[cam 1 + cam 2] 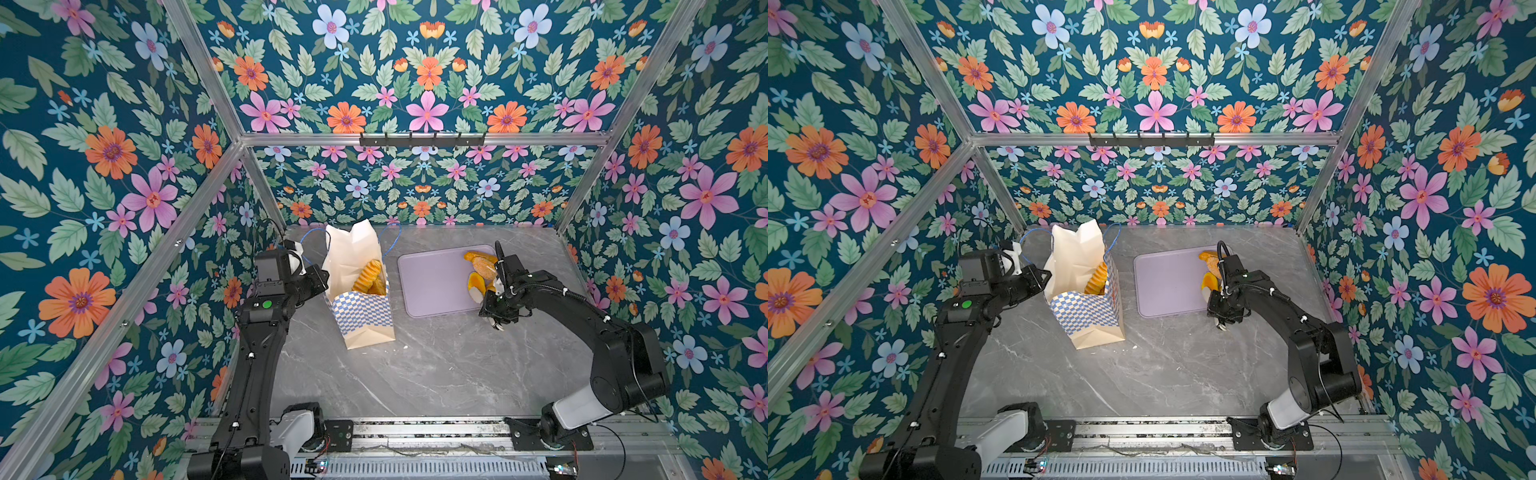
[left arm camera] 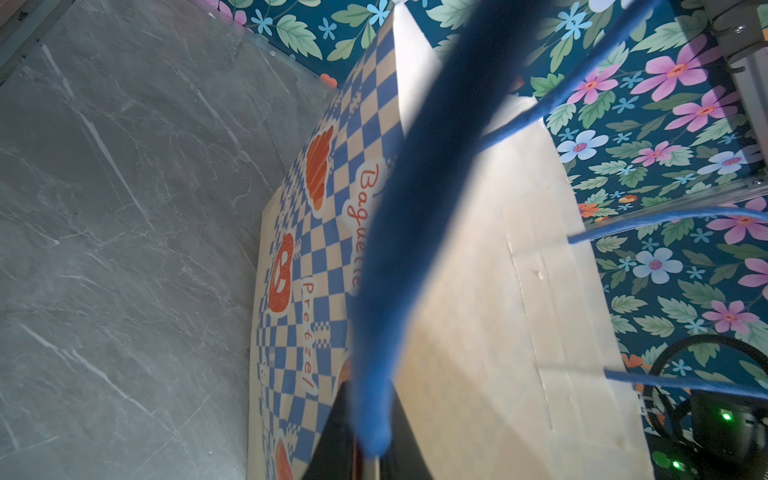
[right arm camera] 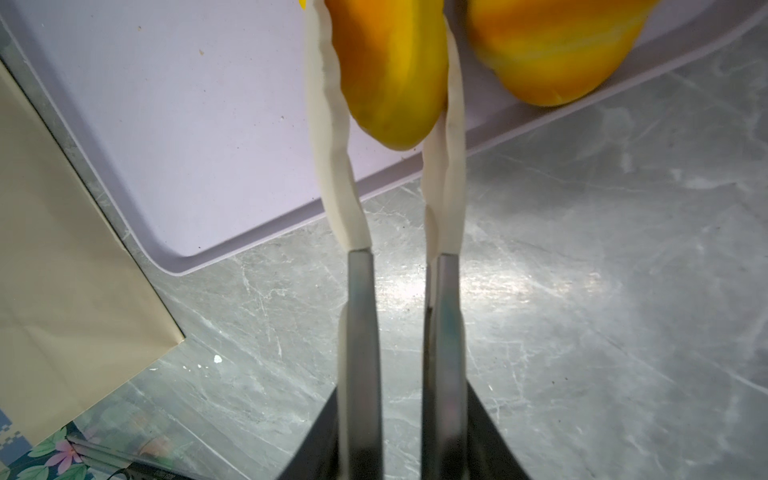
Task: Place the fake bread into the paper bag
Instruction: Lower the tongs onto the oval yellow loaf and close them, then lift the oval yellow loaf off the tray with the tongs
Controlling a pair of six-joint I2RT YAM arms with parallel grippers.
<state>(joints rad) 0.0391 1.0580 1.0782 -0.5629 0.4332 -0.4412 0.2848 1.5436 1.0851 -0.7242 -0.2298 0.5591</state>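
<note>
- Cream paper bag (image 1: 365,311) with a blue-and-white chequered band and orange pastry prints stands upright and open on the grey marbled worktop (image 1: 436,365), left of the middle: one bag, with two thin blue cord loops at its mouth.
- Two pieces of golden fake bread (image 1: 368,275) show inside the bag's mouth: a ridged long roll and a darker piece touching it, both against the near wall.
- One flat lilac rectangular tray (image 1: 428,282) lies right of the bag, near it but apart.
- Three pieces show at the tray's right end in both top views: an orange-gold piece (image 1: 477,255) at the far edge, a round seeded bun (image 1: 485,269) touching it, and a smooth yellow piece (image 1: 473,283) at the arm's tip. The arm hides whatever else lies there.
- The right gripper (image 3: 384,37) is clamped on one smooth yellow-orange pastry (image 3: 390,83), with a white finger (image 3: 322,104) on each side. A second like pastry (image 3: 557,50) sits just beside it at the tray's rim. I cannot tell whether the clamped one is lifted.
- The left gripper (image 2: 370,461) is pinched together on the rim of the bag's printed wall, beside one blue cord handle.
</note>
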